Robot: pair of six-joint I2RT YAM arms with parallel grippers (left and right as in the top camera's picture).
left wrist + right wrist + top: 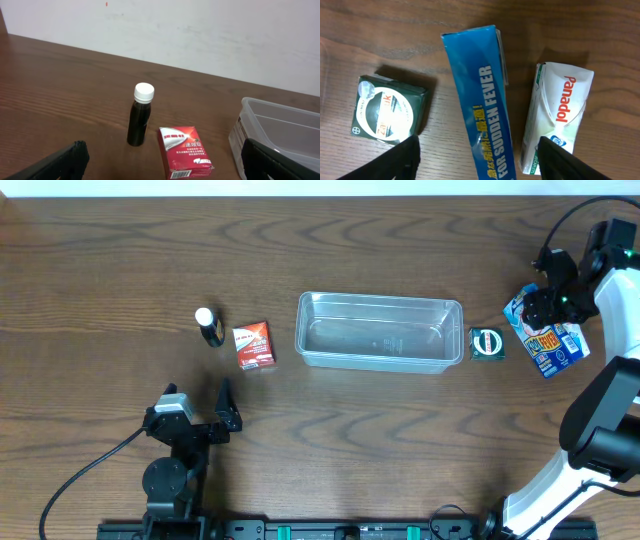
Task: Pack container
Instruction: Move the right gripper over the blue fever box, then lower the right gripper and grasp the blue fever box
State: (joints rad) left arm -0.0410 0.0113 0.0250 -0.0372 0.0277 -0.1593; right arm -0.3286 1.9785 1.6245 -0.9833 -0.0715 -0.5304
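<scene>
One wide brown wooden bench (100, 270) fills your overhead view. At its middle lies the container (370, 335), a clear rectangular tub with rounded corners and a rim, its long side running left to right.

On your right, the right end effector (479, 150) hangs over a blue box (480, 85) printed "FOR SUDDEN FEVER". Its fingers stand apart, one on each side of the box, and bare bench shows between the left finger and the box. On your left, the left end effector (197, 405) sits toward the near edge with its fingers spread wide, gripping no object.

Just beside the blue box lies a white box (560, 110) marked "Panadol". A red carton (253, 345) lies flat near the container's left end, apart from it. A dark green box (487, 343) with a round white label lies just beside the container's right end. A small dark bottle (208, 325) with a white cap stands upright just left of the red carton.
</scene>
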